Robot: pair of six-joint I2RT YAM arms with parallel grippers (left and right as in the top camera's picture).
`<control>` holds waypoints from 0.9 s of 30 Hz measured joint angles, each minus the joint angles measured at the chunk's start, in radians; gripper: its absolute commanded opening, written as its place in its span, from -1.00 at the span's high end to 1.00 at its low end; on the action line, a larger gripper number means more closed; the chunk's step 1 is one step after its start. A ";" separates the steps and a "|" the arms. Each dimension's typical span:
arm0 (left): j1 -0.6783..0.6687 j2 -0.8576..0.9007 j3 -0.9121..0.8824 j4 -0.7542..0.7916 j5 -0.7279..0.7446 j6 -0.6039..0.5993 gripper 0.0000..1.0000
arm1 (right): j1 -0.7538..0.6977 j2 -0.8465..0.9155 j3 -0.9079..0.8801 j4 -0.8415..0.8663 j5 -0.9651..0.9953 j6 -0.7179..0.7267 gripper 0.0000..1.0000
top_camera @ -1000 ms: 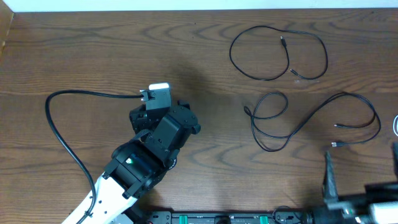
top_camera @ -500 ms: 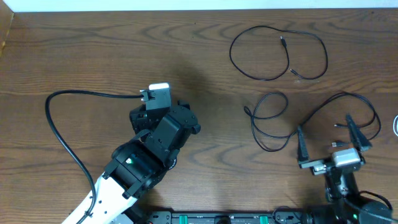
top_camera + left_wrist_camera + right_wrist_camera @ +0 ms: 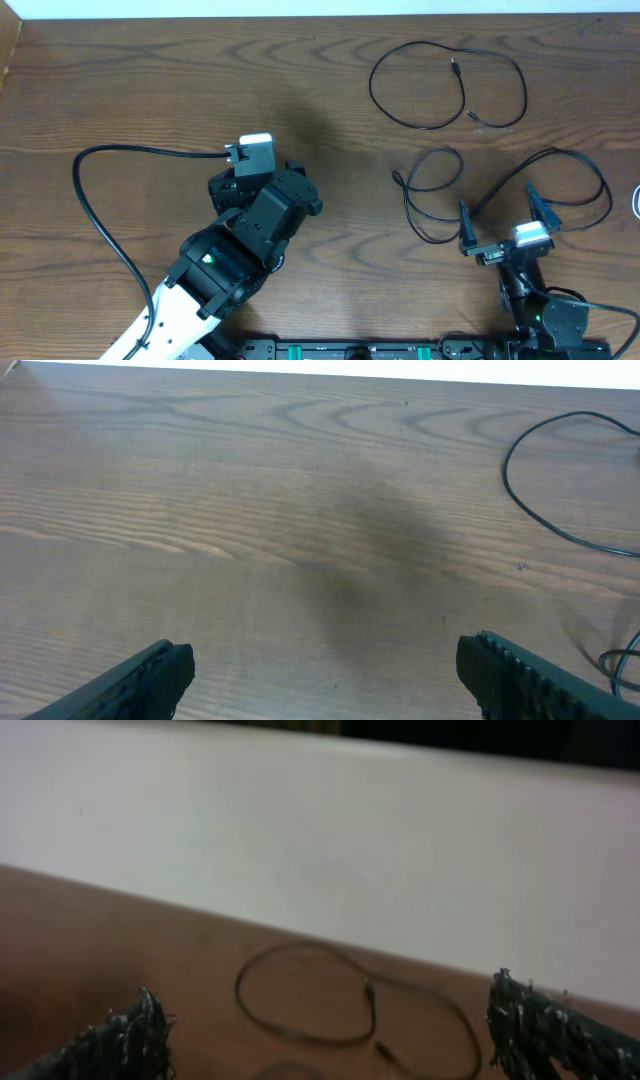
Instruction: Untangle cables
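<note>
Cables: two black cables lie on the right half of the tabletop, apart from each other. The far cable (image 3: 371, 88) forms one loose loop near the far edge, with both plug ends inside the loop. The near cable (image 3: 505, 182) crosses itself in several loops toward the right edge. A sliver of white (image 3: 637, 203) is seen at the right edge, judged to be the white cable.

Right gripper (image 3: 500, 215): held over the near cable, fingers spread wide, nothing pinched. There is no contact with the cable.

Left gripper (image 3: 325, 652): parked over bare wood left of centre, fingers spread, nothing held. The arm's own thick wire (image 3: 80, 180) trails toward the left edge.

Risks, as judged:
- Two crossing strands could be caught in one pinch, so a loop is tightened rather than freed.
- The near cable could be dragged onto the far one.
- The white cable could be pushed off the right edge.
- A thin cord may slip on the smooth wood.

Surface: brown wood-grain tabletop (image 3: 150, 70), matt. A white wall (image 3: 330, 840) is seen beyond the far edge.
</note>
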 measured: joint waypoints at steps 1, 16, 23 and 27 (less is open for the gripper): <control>0.000 0.000 0.000 0.000 0.000 0.000 -0.81 | -0.002 0.000 -0.002 -0.013 0.003 0.000 -0.98; 0.000 0.000 0.000 0.000 0.000 0.000 -0.81 | -0.038 0.000 -0.002 -0.204 0.074 0.006 -0.99; 0.000 0.000 0.000 0.000 0.000 0.000 -0.81 | -0.063 0.000 -0.002 -0.206 0.093 0.006 -0.99; 0.000 0.000 0.000 0.000 0.000 0.000 -0.81 | -0.063 0.000 -0.002 -0.207 0.104 0.006 -0.98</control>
